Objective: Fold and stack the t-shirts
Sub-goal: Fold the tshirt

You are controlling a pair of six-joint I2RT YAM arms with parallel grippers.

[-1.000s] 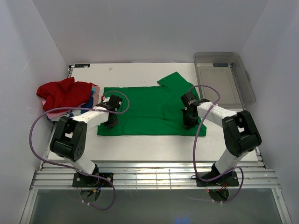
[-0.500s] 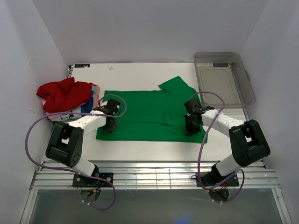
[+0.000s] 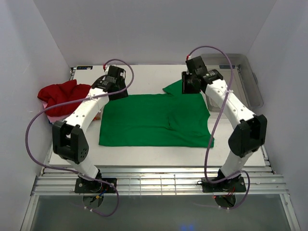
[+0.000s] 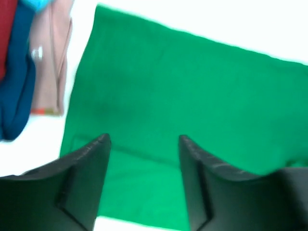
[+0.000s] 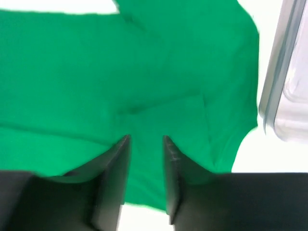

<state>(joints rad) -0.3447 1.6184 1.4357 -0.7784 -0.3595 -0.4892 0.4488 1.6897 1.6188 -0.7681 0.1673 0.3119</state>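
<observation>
Spread t-shirt (image 3: 154, 120) flat mid-frame on table (image 3: 159, 154); t-shirt heap (image 3: 65, 98) at left, beside it; bin (image 3: 243, 77) upper right, just beside its sleeve.

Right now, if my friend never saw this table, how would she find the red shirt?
Start at the white table and find the big green t-shirt spread flat in its middle. Slide left from it to the table's left edge, near the wall. The red t-shirt sits there, the only red thing in view, and it is bunched up in a heap while the green one lies smooth.
</observation>
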